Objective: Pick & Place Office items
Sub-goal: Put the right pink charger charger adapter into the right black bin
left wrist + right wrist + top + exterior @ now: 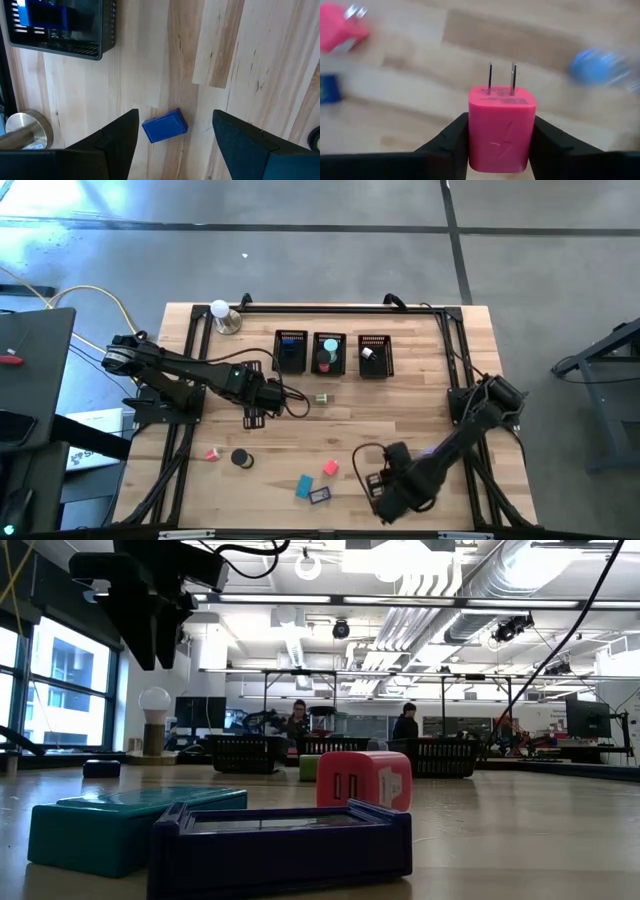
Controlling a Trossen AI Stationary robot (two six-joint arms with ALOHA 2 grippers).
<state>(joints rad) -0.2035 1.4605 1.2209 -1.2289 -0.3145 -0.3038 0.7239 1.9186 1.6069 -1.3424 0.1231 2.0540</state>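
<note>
Going left to right: my left gripper hangs open above a blue block at 9 o'clock; my right gripper, at 5 o'clock, clamps a pink plug. Three bins at 12 o'clock already hold some items. I judge roughly halfway: at least seven table pieces remain.

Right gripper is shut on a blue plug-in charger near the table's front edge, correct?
Not quite: the charger clamped in the right gripper is pink, not blue, as the right wrist view shows, prongs pointing away from the fingers. The high view puts that gripper near the table's front edge.
</note>
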